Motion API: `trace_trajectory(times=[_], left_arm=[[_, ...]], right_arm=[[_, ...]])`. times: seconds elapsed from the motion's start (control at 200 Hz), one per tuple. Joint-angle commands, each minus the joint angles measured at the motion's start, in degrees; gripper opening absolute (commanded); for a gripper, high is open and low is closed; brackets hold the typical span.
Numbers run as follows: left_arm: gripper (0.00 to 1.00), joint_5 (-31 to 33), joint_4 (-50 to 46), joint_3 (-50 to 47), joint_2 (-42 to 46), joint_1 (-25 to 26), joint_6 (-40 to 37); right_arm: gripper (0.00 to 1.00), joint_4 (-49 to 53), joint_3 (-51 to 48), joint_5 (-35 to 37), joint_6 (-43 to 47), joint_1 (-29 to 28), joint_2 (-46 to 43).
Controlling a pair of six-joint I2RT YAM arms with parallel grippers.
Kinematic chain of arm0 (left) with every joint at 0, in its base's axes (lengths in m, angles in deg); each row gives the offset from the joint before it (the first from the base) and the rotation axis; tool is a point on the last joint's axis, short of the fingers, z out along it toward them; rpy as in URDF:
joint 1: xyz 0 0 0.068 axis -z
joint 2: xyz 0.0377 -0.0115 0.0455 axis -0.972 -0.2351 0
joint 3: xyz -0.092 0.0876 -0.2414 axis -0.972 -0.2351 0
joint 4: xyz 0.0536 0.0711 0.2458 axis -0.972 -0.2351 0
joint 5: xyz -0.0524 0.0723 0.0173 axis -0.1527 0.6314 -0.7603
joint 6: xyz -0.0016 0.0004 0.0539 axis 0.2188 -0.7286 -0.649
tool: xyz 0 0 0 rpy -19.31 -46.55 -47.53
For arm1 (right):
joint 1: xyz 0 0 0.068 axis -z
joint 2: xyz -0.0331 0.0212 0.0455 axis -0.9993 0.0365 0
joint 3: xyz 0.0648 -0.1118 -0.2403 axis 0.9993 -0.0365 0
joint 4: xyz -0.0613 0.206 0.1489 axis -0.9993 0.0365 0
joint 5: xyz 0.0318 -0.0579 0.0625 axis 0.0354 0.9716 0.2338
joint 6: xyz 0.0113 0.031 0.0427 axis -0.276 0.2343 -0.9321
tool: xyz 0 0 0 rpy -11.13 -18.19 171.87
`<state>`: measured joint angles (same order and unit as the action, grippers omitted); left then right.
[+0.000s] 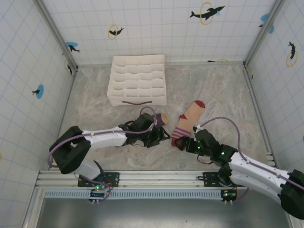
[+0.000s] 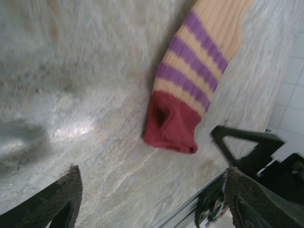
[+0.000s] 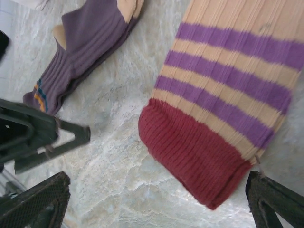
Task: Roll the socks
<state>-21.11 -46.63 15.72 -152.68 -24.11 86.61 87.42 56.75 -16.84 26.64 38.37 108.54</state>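
Two socks lie on the marbled table. The beige sock (image 1: 191,116) has a dark red toe, purple stripes and a red cuff (image 3: 194,159) pointing toward the arms. The purple sock (image 1: 161,119) lies to its left, partly under my left arm; its tan patches and orange-striped cuff show in the right wrist view (image 3: 85,45). My left gripper (image 1: 159,135) hovers open just left of the beige sock's cuff (image 2: 172,124), nothing between its fingers (image 2: 57,204). My right gripper (image 1: 185,142) is open at the cuff's near end, its fingers (image 3: 38,204) either side of the red band's tip.
A white gridded fabric organiser box (image 1: 137,80) stands at the back, left of centre. Tiled walls close in the table on three sides. A metal rail (image 1: 156,178) runs along the near edge. The two grippers are close together, a left finger (image 3: 47,137) showing in the right wrist view.
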Motion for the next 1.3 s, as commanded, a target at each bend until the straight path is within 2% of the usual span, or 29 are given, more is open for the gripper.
trace_trajectory(times=[0.0,0.195,0.33,0.45,0.53,0.651,0.761,0.881,0.946,0.981,1.061,1.151,1.216,1.296], left_arm=[[0.77,-1.6,7.1,-3.4,-2.2,1.1,5.8],[0.74,3.2,13.1,-3.7,-5.4,3.8,10.3],[0.72,2.4,18.2,-2.3,-10.7,5.3,13.9],[0.67,3.0,21.5,-1.7,-14.6,7.0,17.2],[0.61,3.8,21.9,-1.6,-16.4,7.4,17.9],[0.46,6.0,23.9,-4.6,-16.0,7.5,20.2],[0.37,7.9,20.8,-4.2,-16.3,7.3,18.0],[0.26,7.6,21.7,-4.6,-17.1,7.1,18.1],[0.27,7.7,21.8,-4.7,-17.3,6.9,17.6],[0.3,7.8,22.0,-4.6,-17.5,6.8,17.3],[0.55,7.6,22.6,-3.9,-17.7,6.7,17.2],[0.67,7.2,22.6,-2.4,-18.0,6.7,16.8],[0.69,7.5,21.5,-1.4,-18.6,6.7,15.8],[0.56,6.2,22.8,-1.3,-20.2,6.1,16.1]], right_arm=[[0.94,3.5,2.4,4.1,6.3,-0.1,-2.4],[0.89,7.6,3.7,10.0,15.2,-0.9,-3.4],[0.87,7.1,2.1,14.4,18.0,-2.2,-6.1],[0.85,6.7,0.7,16.2,18.9,-2.5,-7.9],[0.84,6.8,0.2,17.0,19.5,-3.1,-8.1],[0.81,7.4,0.1,19.1,20.7,-4.8,-7.8],[0.78,7.7,-0.4,21.3,22.4,-7.5,-8.1],[0.74,6.7,-1.6,24.0,25.0,-11.9,-9.9],[0.73,6.6,-1.8,25.6,26.1,-14.5,-10.1],[0.73,6.7,-1.7,26.8,26.5,-15.6,-9.7],[0.73,6.9,-1.4,28.9,26.8,-17.5,-8.6],[0.73,6.5,-1.1,29.6,26.5,-18.1,-7.8],[0.73,5.3,-1.8,29.6,26.9,-18.2,-8.0],[0.73,4.4,-2.4,29.3,27.0,-18.2,-7.9]])
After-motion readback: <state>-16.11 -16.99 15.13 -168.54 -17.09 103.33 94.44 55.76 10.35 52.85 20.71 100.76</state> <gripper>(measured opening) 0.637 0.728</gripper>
